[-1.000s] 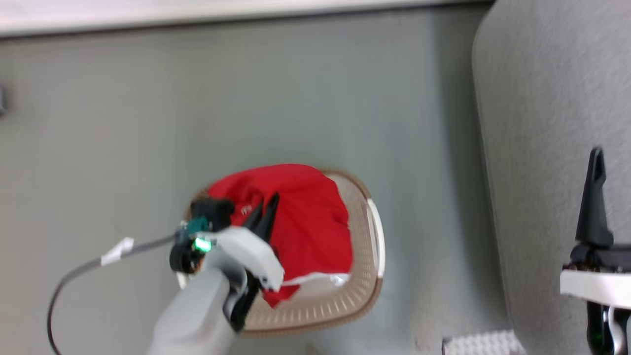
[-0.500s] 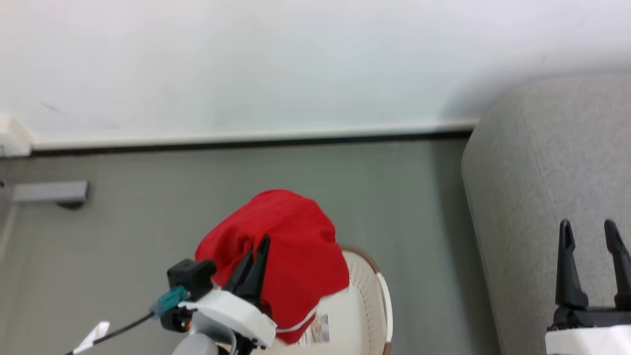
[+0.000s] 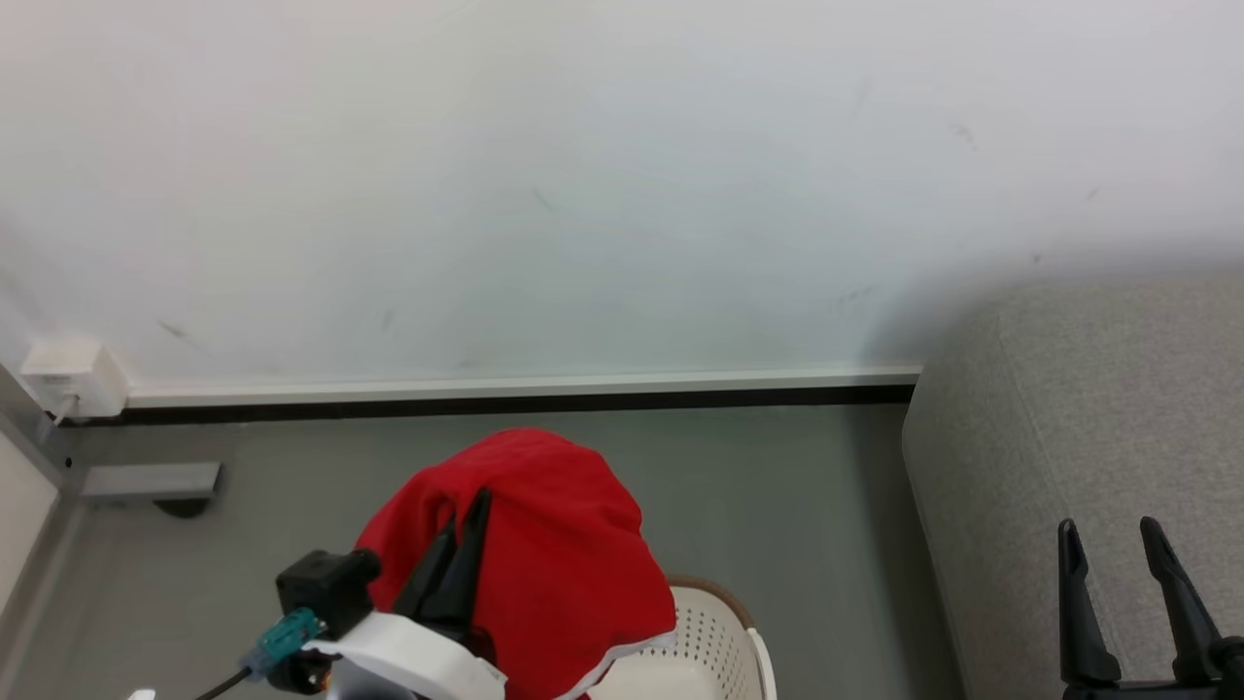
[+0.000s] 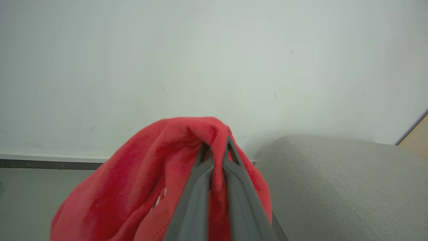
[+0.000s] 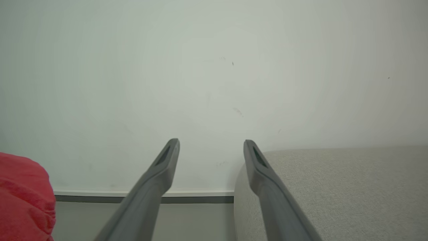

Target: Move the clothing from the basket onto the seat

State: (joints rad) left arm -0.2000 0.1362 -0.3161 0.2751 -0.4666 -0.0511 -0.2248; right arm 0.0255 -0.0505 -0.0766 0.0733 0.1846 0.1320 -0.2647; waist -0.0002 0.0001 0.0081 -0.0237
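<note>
Over the near left of the scene, the left gripper (image 3: pixel 465 520) has its two long dark fingers pinched almost together on a fold of the bright red soft fabric clothing (image 3: pixel 559 574). The bunched top of the garment wraps around the fingertips, and the rest drapes down to the right of and below them. Its lower edge, with a narrow white stripe trim, hangs over the oval cream-white perforated plastic basket (image 3: pixel 714 642) with a brown rim; whether the two touch cannot be told. The basket stands on the grey floor (image 3: pixel 777 486). Well to the right, apart from the clothing, rises the large light grey fabric-upholstered seat (image 3: pixel 1069 408). In front of it, the right gripper (image 3: pixel 1108 533) holds nothing, its fingers spread apart. A white wall (image 3: pixel 622 194) with a pale skirting board (image 3: pixel 525 386) closes the far side.
</note>
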